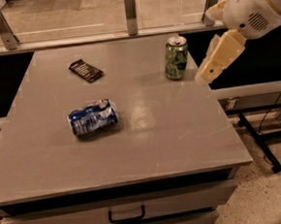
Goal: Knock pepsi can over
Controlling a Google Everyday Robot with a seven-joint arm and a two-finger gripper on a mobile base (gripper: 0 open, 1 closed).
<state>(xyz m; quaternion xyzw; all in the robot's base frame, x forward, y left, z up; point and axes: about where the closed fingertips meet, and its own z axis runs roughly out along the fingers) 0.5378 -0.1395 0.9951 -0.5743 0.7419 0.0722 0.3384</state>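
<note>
The pepsi can [93, 117] lies on its side on the grey table [162, 136], left of centre. A flat black packet [85, 70] lies above it; a green can [176, 57] stands upright toward the upper right. The gripper [206, 74] hangs at the right, beyond the table's edge, just beside the green can and holding nothing; it is open.

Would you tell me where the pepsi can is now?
In the camera view the pepsi can lies on its side left of centre on the table, nearer than the black packet; the gripper hangs at the right edge beside the green can.
</note>
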